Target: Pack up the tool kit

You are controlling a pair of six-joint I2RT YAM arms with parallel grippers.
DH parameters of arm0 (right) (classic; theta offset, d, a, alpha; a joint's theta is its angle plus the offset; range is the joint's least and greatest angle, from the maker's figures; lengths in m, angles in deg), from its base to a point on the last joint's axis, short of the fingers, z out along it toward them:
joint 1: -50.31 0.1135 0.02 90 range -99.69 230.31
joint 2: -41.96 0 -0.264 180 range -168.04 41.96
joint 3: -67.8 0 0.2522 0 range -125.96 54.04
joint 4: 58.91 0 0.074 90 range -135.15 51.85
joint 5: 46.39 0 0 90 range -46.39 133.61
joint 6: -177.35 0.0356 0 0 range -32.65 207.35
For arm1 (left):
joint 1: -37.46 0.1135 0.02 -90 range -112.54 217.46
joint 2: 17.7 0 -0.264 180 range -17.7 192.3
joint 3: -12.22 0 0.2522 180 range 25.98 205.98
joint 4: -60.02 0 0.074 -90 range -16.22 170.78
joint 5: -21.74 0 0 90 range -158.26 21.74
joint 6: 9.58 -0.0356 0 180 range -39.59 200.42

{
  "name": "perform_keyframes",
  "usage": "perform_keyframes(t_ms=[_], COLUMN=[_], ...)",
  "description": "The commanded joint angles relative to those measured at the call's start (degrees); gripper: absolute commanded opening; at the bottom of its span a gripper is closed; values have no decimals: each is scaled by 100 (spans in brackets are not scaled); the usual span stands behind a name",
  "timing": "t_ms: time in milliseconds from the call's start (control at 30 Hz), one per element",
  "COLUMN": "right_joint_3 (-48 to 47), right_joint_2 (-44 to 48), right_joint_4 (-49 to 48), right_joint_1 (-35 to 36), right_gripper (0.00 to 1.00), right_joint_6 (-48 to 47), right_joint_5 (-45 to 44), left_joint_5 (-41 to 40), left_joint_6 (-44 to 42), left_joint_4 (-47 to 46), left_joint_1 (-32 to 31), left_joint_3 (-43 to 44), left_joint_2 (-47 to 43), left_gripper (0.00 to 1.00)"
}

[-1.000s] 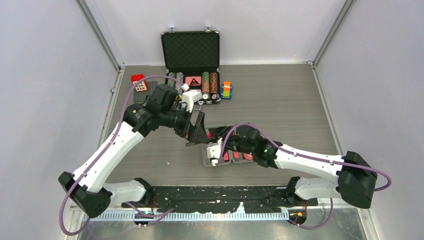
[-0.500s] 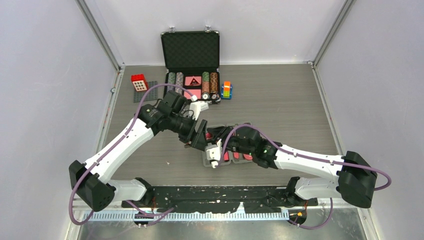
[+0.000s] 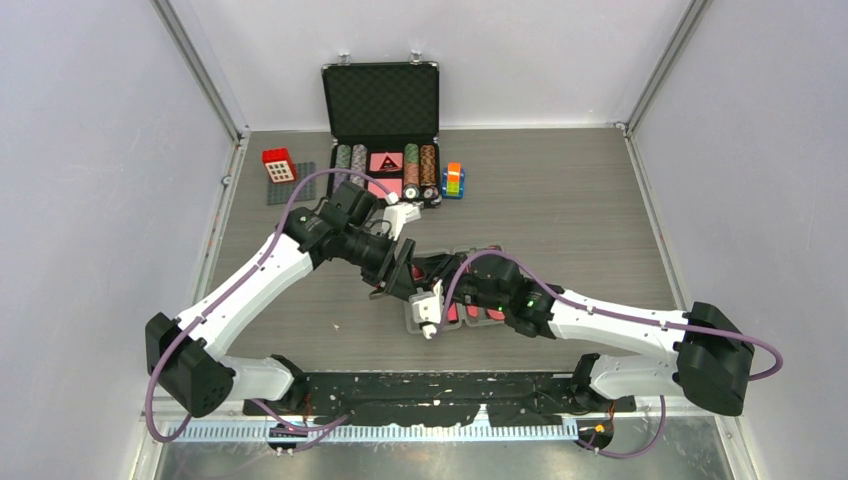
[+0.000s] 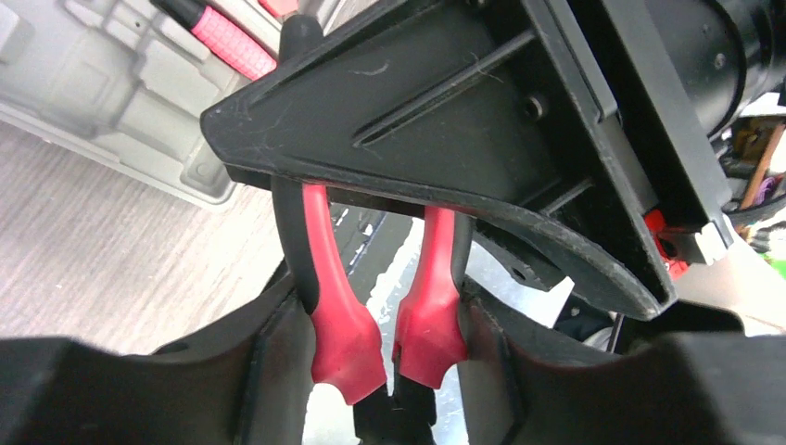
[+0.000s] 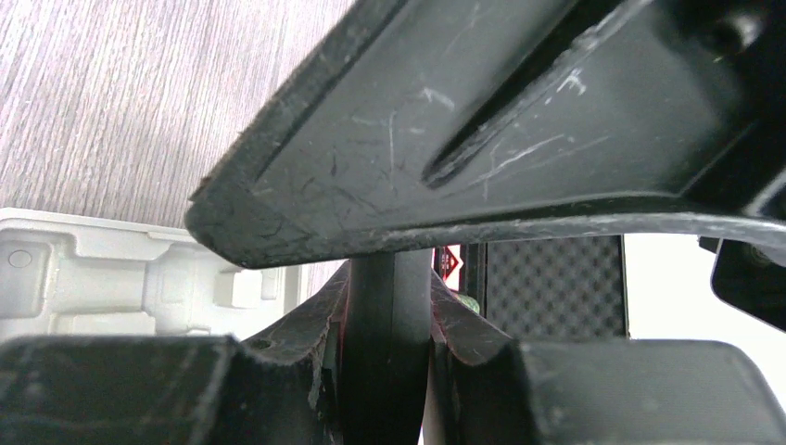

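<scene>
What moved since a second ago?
The left gripper swung nearer and rightward, up against the right gripper above the case; it grips the pliers. The right gripper, case and chip case stayed put.

Pliers' handle ends behind the right fingers [image 4: 445, 120]; grey case [image 4: 111, 111] mostly out of frame.

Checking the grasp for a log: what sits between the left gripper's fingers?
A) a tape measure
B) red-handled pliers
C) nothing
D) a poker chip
B: the left wrist view shows the pliers, by their two red handles, pinched in the left gripper.
</scene>
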Motion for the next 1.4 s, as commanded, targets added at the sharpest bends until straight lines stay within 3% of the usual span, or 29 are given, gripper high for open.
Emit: perform_keyframes(t_ms=[0, 100, 133, 200, 267, 300, 433, 600, 667, 800, 933, 1100, 1367], right_joint_3=[-296, -270, -256, -184, -74, -8, 147, 485, 624, 570, 228, 228, 564], right_joint_2=[146, 135, 135, 169, 241, 299, 498, 873, 1137, 1689, 1940, 2214, 2912], right_joint_4=[-648, -668, -693, -835, -984, -1087, -1001, -745, -441, 611, 2010, 2536, 2463], right_joint_1=[78, 79, 81, 78, 83, 81, 79, 70, 70, 9, -115, -126, -132], right_gripper=[5, 8, 13, 19, 32, 45, 76, 89, 99, 95, 95, 95, 95], right_joint_6=[-61, -3, 79, 306, 647, 773, 1903, 3450, 4115, 5596, 6623, 6989, 6987], right_joint_5=[157, 133, 116, 78, -2, -137, -956, -2502, -3334, -4799, -5300, -5365, -5325], left_joint_5=[204, 80, 19, -139, -427, -630, -1589, -3019, -3454, -4152, -4664, -5515, -5497], left_joint_6=[-23, -31, -31, -9, 95, 181, 586, 1360, 1738, 2419, 2933, 3465, 4065], left_joint_4=[-203, -201, -216, -295, -458, -576, -909, -1097, -1106, -1240, -1399, -975, -793], left_joint_1=[-14, -21, -22, -23, -30, -38, -125, -496, -668, -945, -1139, -1297, -1348], left_joint_3=[118, 123, 116, 52, -69, -156, -467, -600, -543, -443, -281, 258, 612], left_joint_2=[-10, -81, -137, -253, -415, -494, -692, -476, -190, 394, 975, 1765, 2465], left_gripper=[42, 10, 1, 0, 0, 0, 0, 0, 0, 0, 0, 0, 0])
